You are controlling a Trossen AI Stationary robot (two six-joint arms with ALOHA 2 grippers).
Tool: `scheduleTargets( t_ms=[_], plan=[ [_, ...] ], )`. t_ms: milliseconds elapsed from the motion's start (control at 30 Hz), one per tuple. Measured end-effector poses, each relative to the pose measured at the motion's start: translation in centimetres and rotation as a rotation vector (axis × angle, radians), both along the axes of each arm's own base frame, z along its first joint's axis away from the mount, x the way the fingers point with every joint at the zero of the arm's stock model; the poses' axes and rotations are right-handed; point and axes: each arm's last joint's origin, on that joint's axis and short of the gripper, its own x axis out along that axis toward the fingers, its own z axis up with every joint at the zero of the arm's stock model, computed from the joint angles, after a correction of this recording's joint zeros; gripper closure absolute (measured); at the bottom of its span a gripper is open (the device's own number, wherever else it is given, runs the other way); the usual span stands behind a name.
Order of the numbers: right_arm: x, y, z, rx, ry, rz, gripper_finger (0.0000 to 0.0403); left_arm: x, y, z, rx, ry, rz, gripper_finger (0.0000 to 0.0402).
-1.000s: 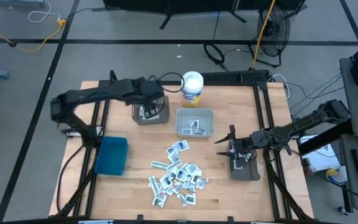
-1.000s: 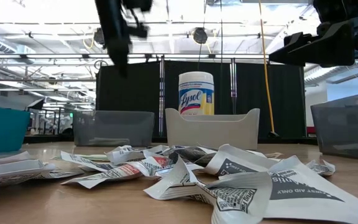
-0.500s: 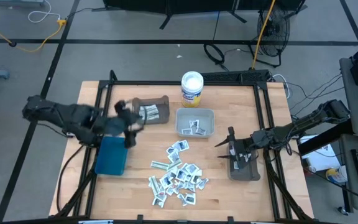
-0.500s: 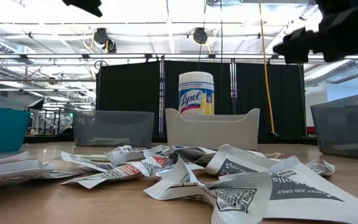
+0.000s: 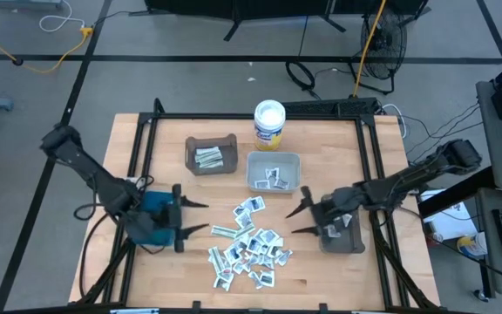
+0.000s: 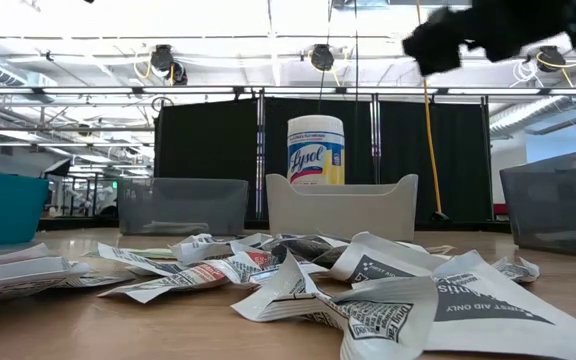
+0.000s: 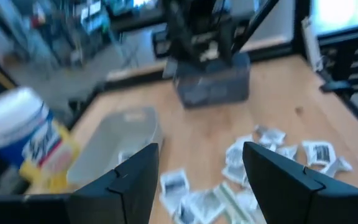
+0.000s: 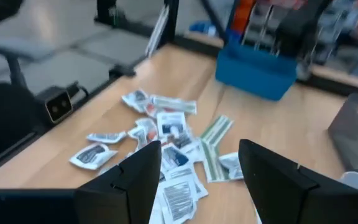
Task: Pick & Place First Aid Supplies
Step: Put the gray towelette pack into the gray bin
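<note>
White and silvery first aid packets (image 5: 247, 244) lie in a loose heap on the pale wooden worktop (image 5: 321, 270), toward its near edge and roughly midway between my two arms. My left pincer (image 5: 192, 217) hangs high just beside the heap's left edge, over the inner side of the teal bin (image 5: 151, 222), its two fingers spread wide and pointing across toward the packets, with nothing between them. My right pincer (image 5: 301, 220) hangs on the heap's opposite side, next to the dark grey bin (image 5: 345, 237) at the right, fingers also spread and empty, aimed back toward the pile. From my left wrist view the packets (image 7: 253, 155) sit straight ahead past my open fingers, and from my right wrist view they (image 8: 160, 134) sit likewise ahead. The heap stretches from the far centre, near the pale bin (image 5: 274, 172), down toward the near edge. I judge the two pincers about equally close, the left nearer the green-striped strip (image 5: 223, 231) on the heap's left fringe; that strip lies crosswise, its end pointing toward my left fingers. Some packets already rest in the brown bin (image 5: 210, 154) and the pale bin.
</note>
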Motion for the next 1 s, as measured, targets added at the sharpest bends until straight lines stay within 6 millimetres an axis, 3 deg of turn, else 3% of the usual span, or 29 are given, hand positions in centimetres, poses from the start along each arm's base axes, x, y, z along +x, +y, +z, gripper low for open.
scheduleTargets(
  t_ms=[200, 433, 800, 1000],
  plan=[
    [5.4, 2.1, 0.9, -0.018, 0.239, 0.069, 0.0193, -0.8, -0.4, -2.5, 0.084, -0.137, -0.081, 0.0163],
    [9.4, 3.6, -1.9, -0.026, 0.387, 0.124, 0.0193, -1.9, -0.3, -4.7, 0.129, -0.172, -0.121, 0.0163],
    [11.5, 1.8, -7.0, -0.024, 0.55, 0.031, 0.0193, -2.8, -0.9, -5.1, 0.172, -0.174, -0.18, 0.0163],
    [11.5, 1.7, -8.1, -0.06, 0.589, 0.037, 0.0193, -2.9, -1.0, -5.0, 0.172, -0.176, -0.187, 0.0163]
  ],
)
